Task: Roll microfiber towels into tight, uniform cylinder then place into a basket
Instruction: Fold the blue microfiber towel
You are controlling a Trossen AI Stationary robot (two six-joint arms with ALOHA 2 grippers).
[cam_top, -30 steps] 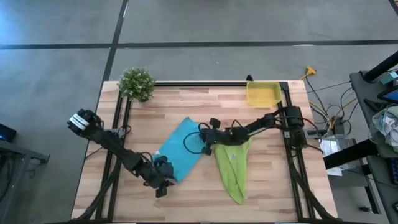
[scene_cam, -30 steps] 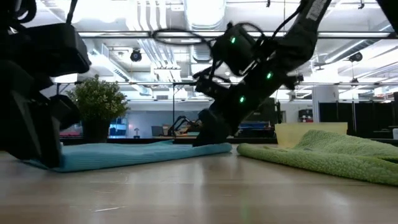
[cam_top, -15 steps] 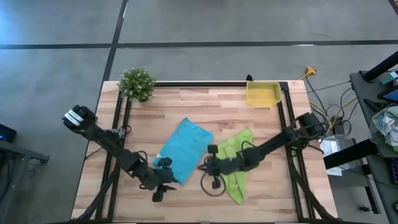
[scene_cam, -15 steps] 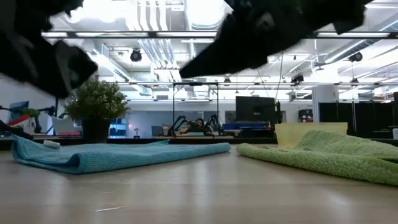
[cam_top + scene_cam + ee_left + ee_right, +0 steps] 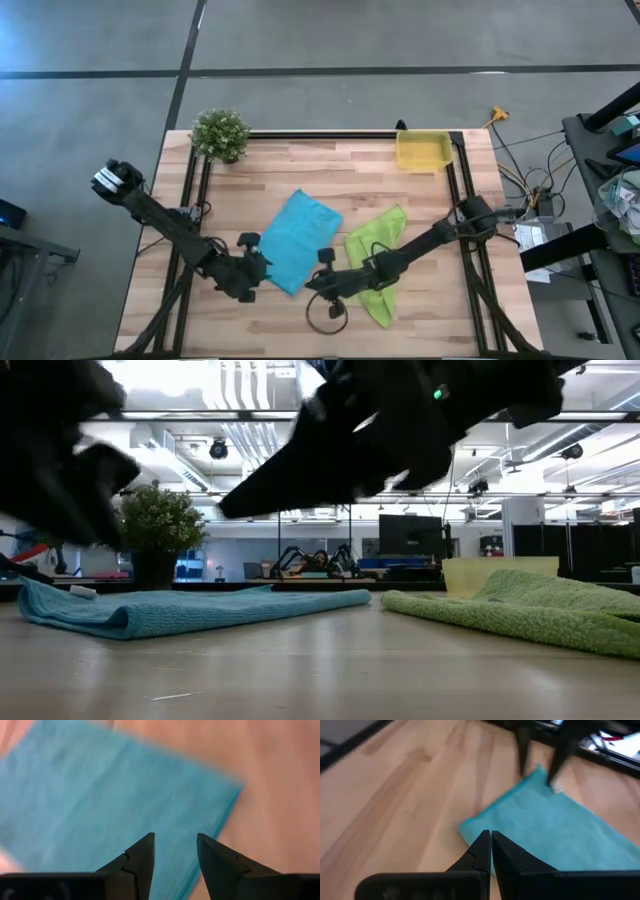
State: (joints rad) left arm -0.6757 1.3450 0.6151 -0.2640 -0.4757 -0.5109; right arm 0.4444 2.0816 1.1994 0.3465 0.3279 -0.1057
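Two microfiber towels lie flat on the pale wood-plank table (image 5: pixel 300 175), unrolled. The turquoise-blue towel (image 5: pixel 296 240) sits mid-table, a soft rough rectangle turned on the diagonal, fine-ribbed weave plain in the left wrist view. The lime-green towel (image 5: pixel 378 262) lies just right of it, a rumpled strip with nubby pile, apart from the blue one. The basket (image 5: pixel 422 151), shallow bright-yellow plastic with low walls, stands at the far right edge with no towel in it.

Against half a second ago: both towels hold the same place and shape. The left gripper (image 5: pixel 247 276) has shifted a little toward the blue towel's near-left edge. The right gripper (image 5: pixel 318 283) has moved left, off the green towel and toward the blue towel's near corner.

Left gripper: fingers (image 5: pixel 141 856) part-open, holding nothing; the blue towel's edge lies just beyond the tips, contact not clear. Right gripper: fingers (image 5: pixel 485 851) pressed together, empty, tips pointing at the blue towel's near corner and just short of it.

A small potted plant (image 5: pixel 221 133) stands at the far-left corner.
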